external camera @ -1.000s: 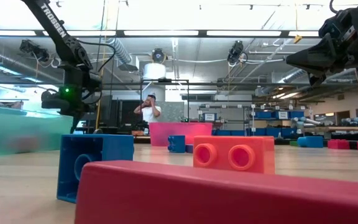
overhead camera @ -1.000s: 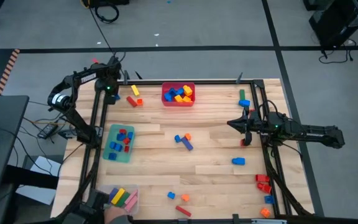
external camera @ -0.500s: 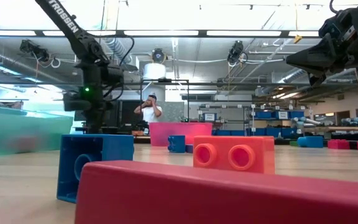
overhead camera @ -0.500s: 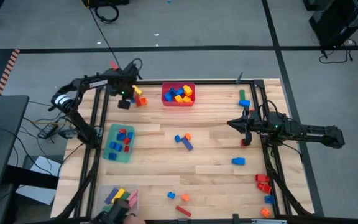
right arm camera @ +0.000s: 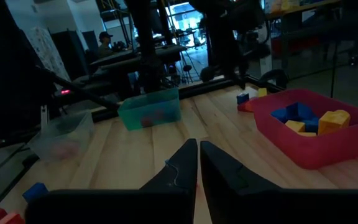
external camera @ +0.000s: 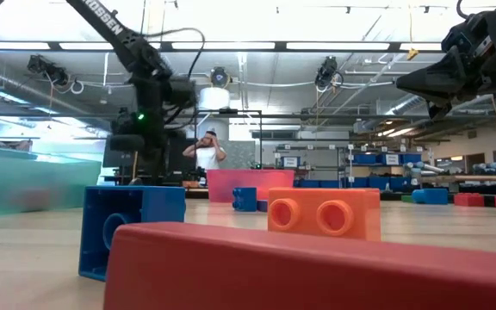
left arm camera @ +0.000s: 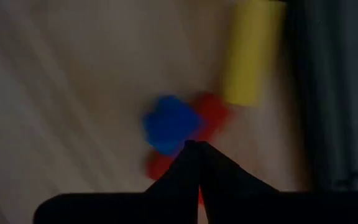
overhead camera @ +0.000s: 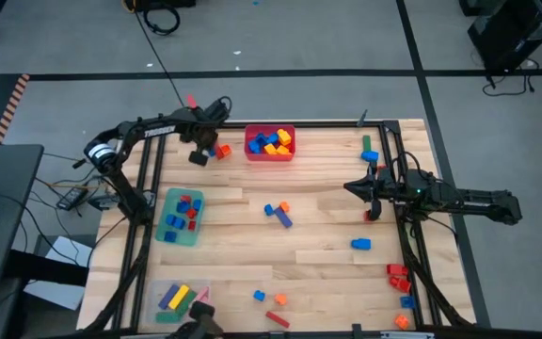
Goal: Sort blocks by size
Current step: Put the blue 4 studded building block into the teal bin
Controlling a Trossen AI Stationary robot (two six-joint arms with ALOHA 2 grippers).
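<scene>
Hovering over the far-left corner of the table [overhead camera: 252, 217], the left gripper [overhead camera: 199, 155] has its fingers pressed together and carries nothing; in the left wrist view the closed tips [left arm camera: 191, 149] point at a small cluster just ahead: a blue block [left arm camera: 169, 123] touching a red block [left arm camera: 211, 111], with a yellow bar [left arm camera: 248, 53] lying a little beyond, its long axis running away from the fingers. From above, that cluster [overhead camera: 221, 150] lies just beside the gripper, between it and the red bin [overhead camera: 270, 143]. By my judgement, a pick here turns on the blue block sitting against the red one: the fingers would need to spread and straddle one without nudging the other. The left arm is far nearer than the right.

The right gripper [overhead camera: 353, 187] waits over the right half of the table, fingers also shut and empty, a red block [overhead camera: 373, 215] close by. Loose blocks lie mid-table [overhead camera: 278, 212], near the right edge [overhead camera: 399, 275] and along the near edge [overhead camera: 269, 298]. The green bin [overhead camera: 180, 216] and the clear bin [overhead camera: 181, 298] hold blocks already, on the left side. Beyond the table, a person [external camera: 204, 151] stands in the room
</scene>
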